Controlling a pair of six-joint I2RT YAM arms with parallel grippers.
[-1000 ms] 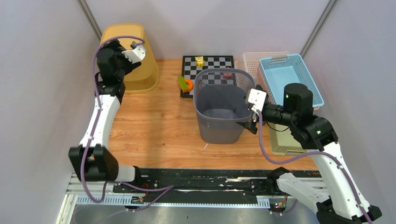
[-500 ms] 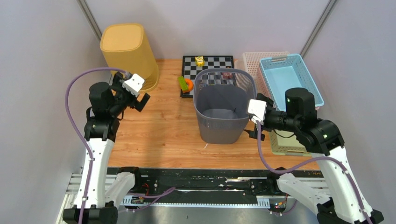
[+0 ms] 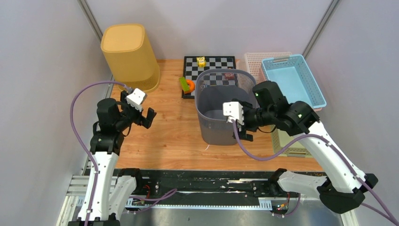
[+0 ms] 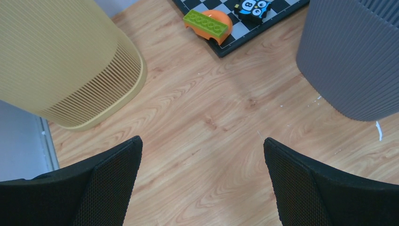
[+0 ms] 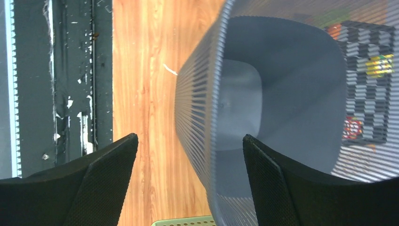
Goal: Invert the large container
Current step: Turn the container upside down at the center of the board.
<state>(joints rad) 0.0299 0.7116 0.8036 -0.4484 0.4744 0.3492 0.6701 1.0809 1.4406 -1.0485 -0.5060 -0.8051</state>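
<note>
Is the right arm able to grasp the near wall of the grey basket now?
Probably yes. The right gripper stands open with the near wall of the grey basket between its fingers, one outside, one inside. Nothing else lies in the gap.

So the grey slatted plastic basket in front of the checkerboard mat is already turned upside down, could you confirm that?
Not quite: the grey slatted plastic basket in front of the checkerboard mat stands upright, with its open mouth facing up, as the top external view shows.
</note>
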